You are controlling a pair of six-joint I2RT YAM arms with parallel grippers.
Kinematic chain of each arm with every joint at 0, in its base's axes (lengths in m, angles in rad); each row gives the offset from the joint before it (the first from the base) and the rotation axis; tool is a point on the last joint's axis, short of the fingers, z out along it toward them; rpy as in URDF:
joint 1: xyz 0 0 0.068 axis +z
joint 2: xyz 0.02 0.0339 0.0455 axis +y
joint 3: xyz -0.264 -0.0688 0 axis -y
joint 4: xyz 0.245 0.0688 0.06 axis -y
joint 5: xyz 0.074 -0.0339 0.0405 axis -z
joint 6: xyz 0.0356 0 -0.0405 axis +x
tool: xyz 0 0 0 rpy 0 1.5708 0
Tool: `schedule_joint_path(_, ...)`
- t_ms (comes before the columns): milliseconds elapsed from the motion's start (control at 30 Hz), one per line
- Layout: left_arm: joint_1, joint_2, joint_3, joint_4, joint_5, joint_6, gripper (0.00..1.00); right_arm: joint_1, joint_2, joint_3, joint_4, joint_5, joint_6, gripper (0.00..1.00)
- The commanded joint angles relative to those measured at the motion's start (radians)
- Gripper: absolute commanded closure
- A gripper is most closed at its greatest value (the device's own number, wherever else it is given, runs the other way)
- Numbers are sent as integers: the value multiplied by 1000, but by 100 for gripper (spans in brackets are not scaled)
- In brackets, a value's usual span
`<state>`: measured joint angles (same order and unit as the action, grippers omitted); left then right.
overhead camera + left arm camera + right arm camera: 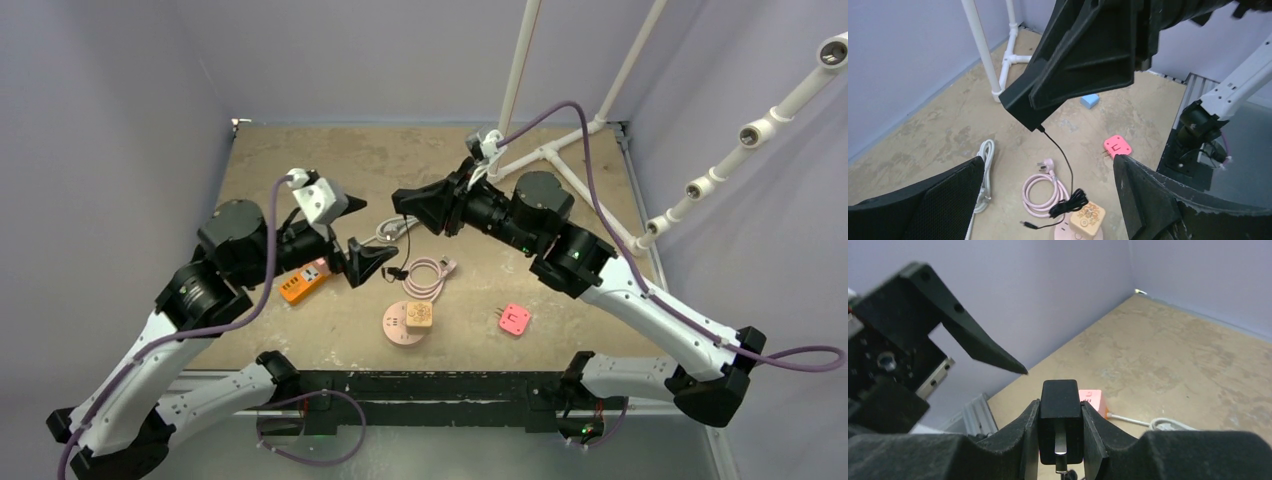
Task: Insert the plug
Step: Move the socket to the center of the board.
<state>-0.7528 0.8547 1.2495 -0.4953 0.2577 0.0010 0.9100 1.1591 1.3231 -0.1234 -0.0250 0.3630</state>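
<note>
A black plug [1061,401] with a metal prong showing is clamped between the fingers of my right gripper [1061,440], raised above the table's middle. In the top view the right gripper [402,203] points left. The plug's thin black cord [1066,161] hangs to a coiled bundle [1076,202] in the air above the table. An orange power strip [305,282] lies at the left; its end [1093,400] shows just behind the plug. My left gripper [383,258] stands open and holds nothing, just below and left of the right one, its fingers [950,200] wide apart.
On the table lie a coiled pink cable [428,276], a white cable [383,231], a round pink socket base [392,335] carrying a yellow cube [417,316], and a pink adapter [514,319]. A blue block [1089,100] sits farther back. A white pipe frame [545,150] stands at the back right.
</note>
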Motion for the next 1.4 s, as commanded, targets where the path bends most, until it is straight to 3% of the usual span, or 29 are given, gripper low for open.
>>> schedule_joint_path(0, 14, -59, -11, -45, 37, -94, 1, 0, -65, -63, 343, -264, -106, 100)
schedule_joint_path(233, 18, -71, -14, -29, 127, -121, 8, 0, -29, -61, 373, -463, -160, 100)
schedule_joint_path(700, 26, -69, 42, -34, 300, -72, 51, 0, -38, -118, 382, -651, -202, 100)
schedule_joint_path(933, 25, -64, 40, -42, 302, -23, 45, 0, 9, -94, 358, -721, -216, 100)
schedule_joint_path(1033, 26, -59, 38, -43, 292, -6, 48, 0, 24, -90, 365, -737, -207, 100)
schedule_joint_path(1100, 26, -58, 39, -46, 297, 34, 55, 0, 29, -91, 366, -743, -203, 100)
schedule_joint_path(1333, 26, -57, 43, -95, 370, 94, 97, -1, 20, -112, 374, -738, -186, 100)
schedule_joint_path(1367, 26, -58, 44, -103, 374, 101, 98, -2, 17, -115, 377, -734, -183, 100)
